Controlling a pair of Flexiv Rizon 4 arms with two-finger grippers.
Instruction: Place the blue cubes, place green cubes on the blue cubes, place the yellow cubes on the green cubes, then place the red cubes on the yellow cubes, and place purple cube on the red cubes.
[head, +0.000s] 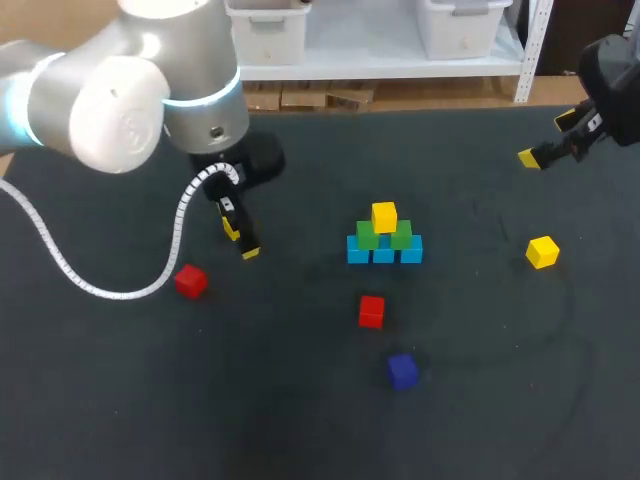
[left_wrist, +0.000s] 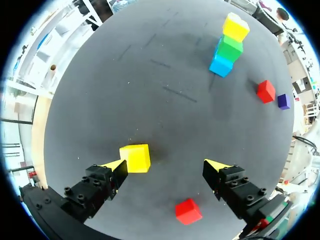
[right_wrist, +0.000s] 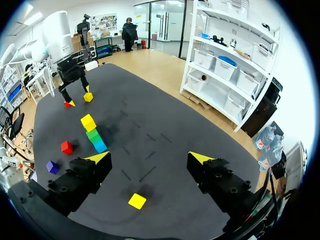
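A small pyramid stands mid-table: three blue cubes (head: 384, 252) side by side, two green cubes (head: 368, 237) on them, one yellow cube (head: 384, 216) on top. In front of it lie a red cube (head: 371, 311) and a purple cube (head: 402, 370). My left gripper (left_wrist: 167, 165) is open, low over the table to the pyramid's left. A second yellow cube (left_wrist: 135, 158) rests against one fingertip and another red cube (left_wrist: 188, 211) lies close under it. My right gripper (right_wrist: 149, 158) hangs open at the far right, above a third yellow cube (right_wrist: 137, 201).
The dark table mat (head: 300, 420) carries only the cubes. A white cable (head: 60, 262) from my left arm loops over the table's left side, beside the left red cube (head: 190, 281). The third yellow cube (head: 542, 252) lies well to the pyramid's right.
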